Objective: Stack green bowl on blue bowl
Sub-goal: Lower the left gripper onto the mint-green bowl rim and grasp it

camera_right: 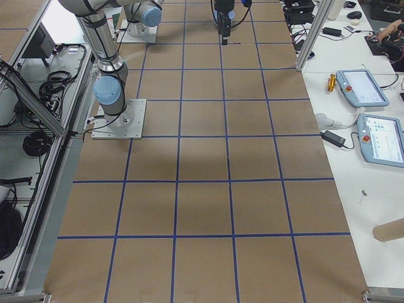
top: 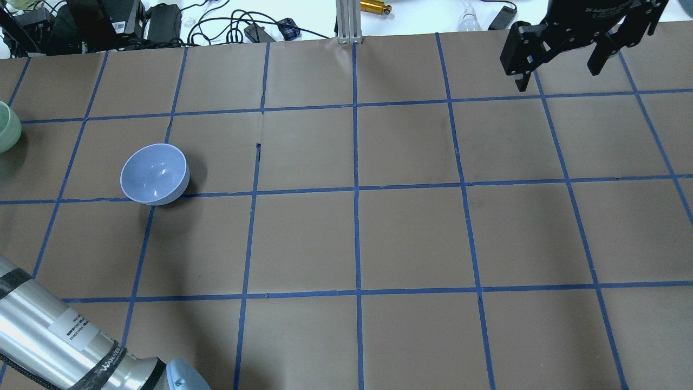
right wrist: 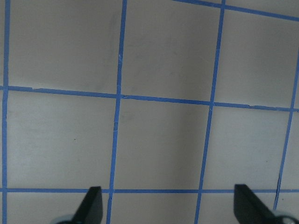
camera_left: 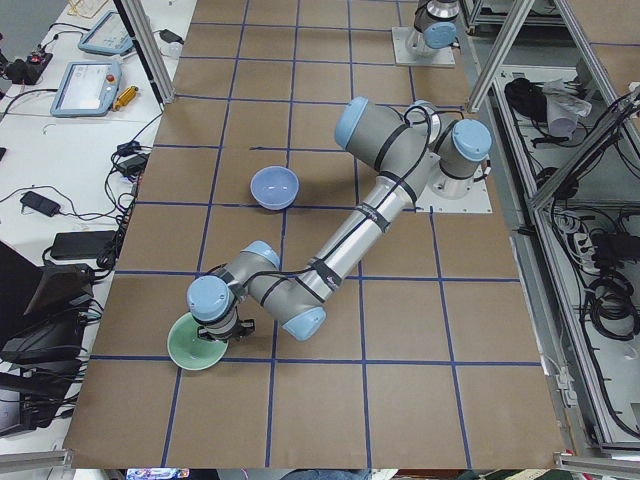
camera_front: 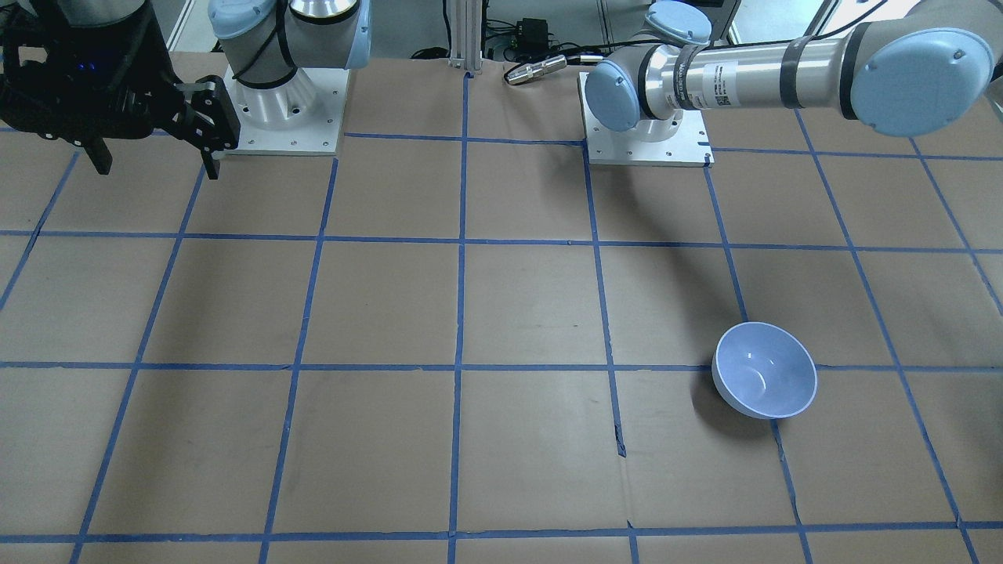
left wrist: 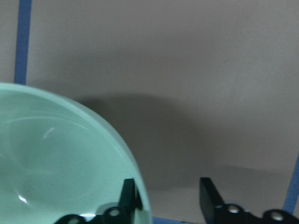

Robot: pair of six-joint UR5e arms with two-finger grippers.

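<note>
Straddling the rim of the round, glossy mint-green bowl [left wrist: 60, 163] at the left end of the brown table [camera_left: 450, 330], well apart from the round, glossy periwinkle-blue bowl [top: 154, 173], the left gripper [left wrist: 167, 184] has its jaws apart and grips nothing, so the grasp step is judged in hand and next calls for closure on the rim.

Blue-taped table [top: 411, 238], cables [top: 219, 24], prob. two pendants [camera_right: 363, 88] alongside.

The blue bowl [camera_front: 764, 381] is set upright on the counter [camera_front: 392, 313]; the right gripper [camera_front: 157, 162] is held well apart. Its jaws are parted.
</note>
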